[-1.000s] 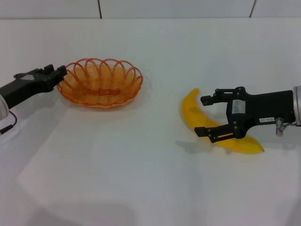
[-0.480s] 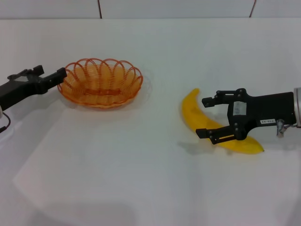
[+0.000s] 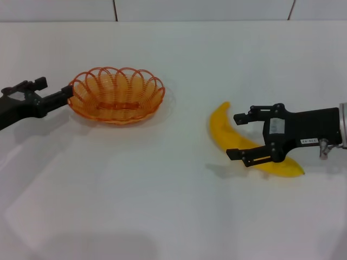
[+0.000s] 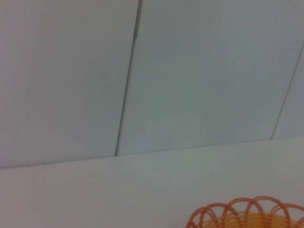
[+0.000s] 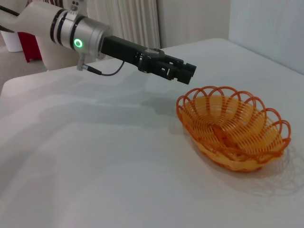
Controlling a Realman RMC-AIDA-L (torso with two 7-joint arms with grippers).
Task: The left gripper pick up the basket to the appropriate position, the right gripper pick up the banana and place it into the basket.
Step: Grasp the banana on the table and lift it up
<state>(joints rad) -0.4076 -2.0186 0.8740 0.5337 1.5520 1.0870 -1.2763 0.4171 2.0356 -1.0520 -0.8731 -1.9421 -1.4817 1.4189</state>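
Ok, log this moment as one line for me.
left gripper: at basket rim, not holding | right gripper: open, above banana | banana: on table, not lifted | basket: holds nothing

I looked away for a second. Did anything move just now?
The left tool slid back toward the robot's left and now only reaches the basket's rim. Nothing was grabbed or dropped. The basket, the banana and the open right tool above it stayed put.

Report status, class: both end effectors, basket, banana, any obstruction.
Left end effector at the orange wire basket rim, grip unclear. Right end effector open, above the banana on the table. Nothing between them.
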